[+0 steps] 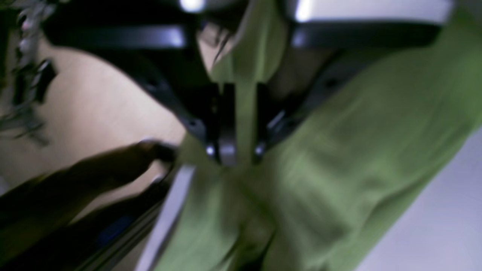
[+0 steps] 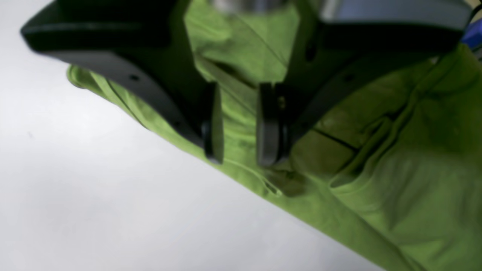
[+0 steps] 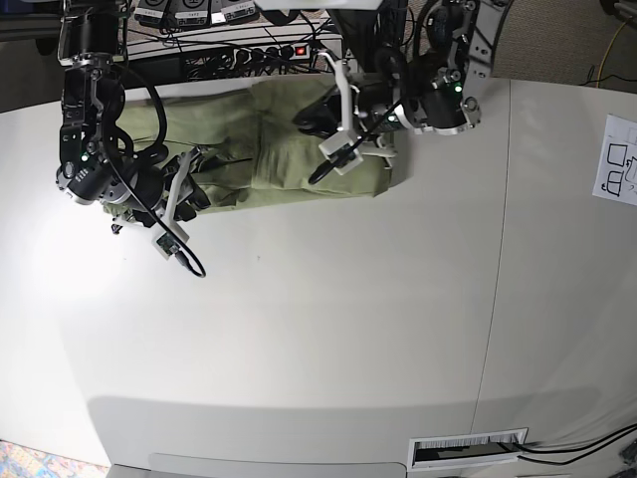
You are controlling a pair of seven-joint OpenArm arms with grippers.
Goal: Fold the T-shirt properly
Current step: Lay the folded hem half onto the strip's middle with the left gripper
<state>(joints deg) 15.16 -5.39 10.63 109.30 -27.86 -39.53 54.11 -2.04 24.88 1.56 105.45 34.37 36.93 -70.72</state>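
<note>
Olive-green T-shirt (image 3: 269, 149) bunched at the far edge of the white table (image 3: 328, 319), left gripper (image 1: 234, 152) slightly open and closing high above the fabric, right gripper (image 2: 241, 160) parted over the shirt's edge, grasping nothing clearly.

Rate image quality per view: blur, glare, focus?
Left wrist: heavy motion blur, T-shirt and left gripper smeared, glare along the top. Right wrist: softer blur, right gripper readable, white table partly washed out. Base: sharp, with a bright hotspot on the table at left.
</note>
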